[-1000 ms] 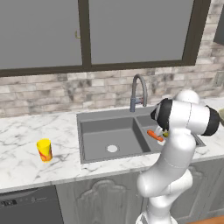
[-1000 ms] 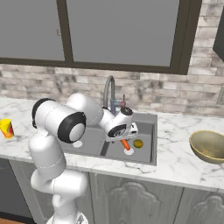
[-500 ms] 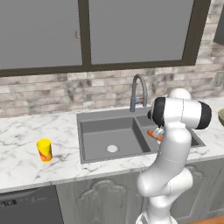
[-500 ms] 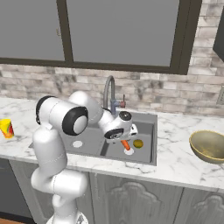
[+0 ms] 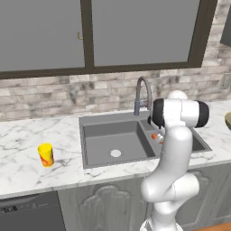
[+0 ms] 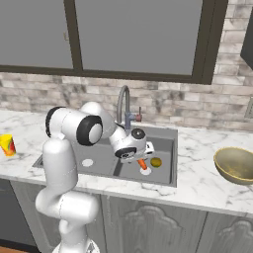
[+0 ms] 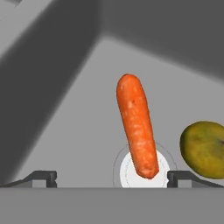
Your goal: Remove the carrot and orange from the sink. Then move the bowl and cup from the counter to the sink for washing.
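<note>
**A:** Start at the left edge of the white marble counter (image 5: 27, 158). Your small yellow tumbler with the red swirl, the cup (image 5: 45, 154), stands there untouched, well apart from the dark grey double-basin sink (image 5: 113, 142).

**B:** And in the sink itself?

**A:** The left basin holds nothing but its pale drain. In the right basin you have the short bright orange-red carrot (image 7: 137, 124), its tapered end lying over the round pale drain (image 7: 131, 173), and just beside it, further right, the dull olive-yellow round orange (image 7: 204, 148).

**B:** What has changed over the last second?

**A:** Your arm has swung in and lowered; the two-finger gripper (image 7: 111, 177) now hangs closer over the carrot than it did a moment ago. Its jaws are spread wide with nothing between them, one tip on either side of the carrot's lower end.

**B:** So what does that mean for you?

**A:** You are lining up the first pick, I judge. Nothing has left the sink yet. Watch the orange: it sits near the right fingertip (image 7: 179, 177) and could get nudged.

**B:** And the far right?

**A:** The wide golden-olive shallow bowl (image 6: 236, 164) waits at the counter's right end.
</note>
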